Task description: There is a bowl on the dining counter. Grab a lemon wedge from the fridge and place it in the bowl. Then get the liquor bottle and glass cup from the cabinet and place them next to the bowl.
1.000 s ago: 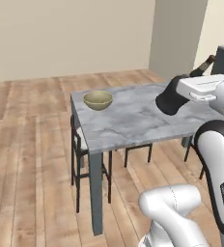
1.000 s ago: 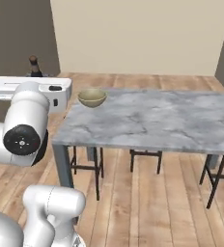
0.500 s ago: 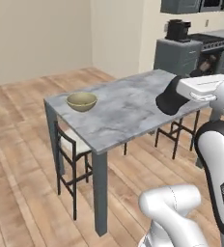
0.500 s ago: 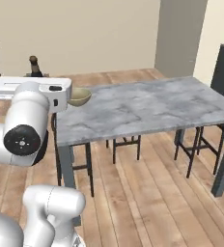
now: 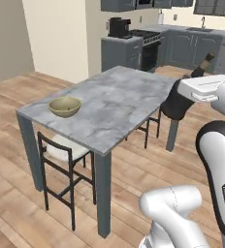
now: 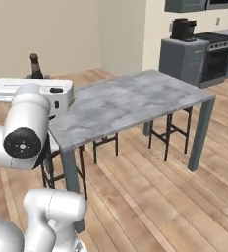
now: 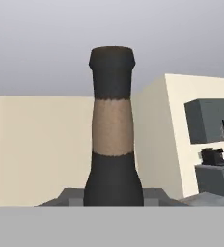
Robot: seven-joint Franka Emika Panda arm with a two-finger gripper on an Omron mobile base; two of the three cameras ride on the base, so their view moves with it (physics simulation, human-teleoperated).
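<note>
Fingers clamped on the liquor bottle (image 7: 112, 140), carried upright so it can stand beside the bowl (image 5: 65, 106) at nine o'clock on the tabletop (image 5: 114, 104)

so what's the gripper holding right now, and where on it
The liquor bottle, gripped high on its body; the neck and cap stand up above the hand. The exact contact of the fingers on it is hidden.

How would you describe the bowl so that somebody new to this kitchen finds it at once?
Look at the big marble table in the middle of the wooden floor. The bowl sits on its top near one corner, above a chair with a pale seat. It is round, shallow and olive-tan.
</note>
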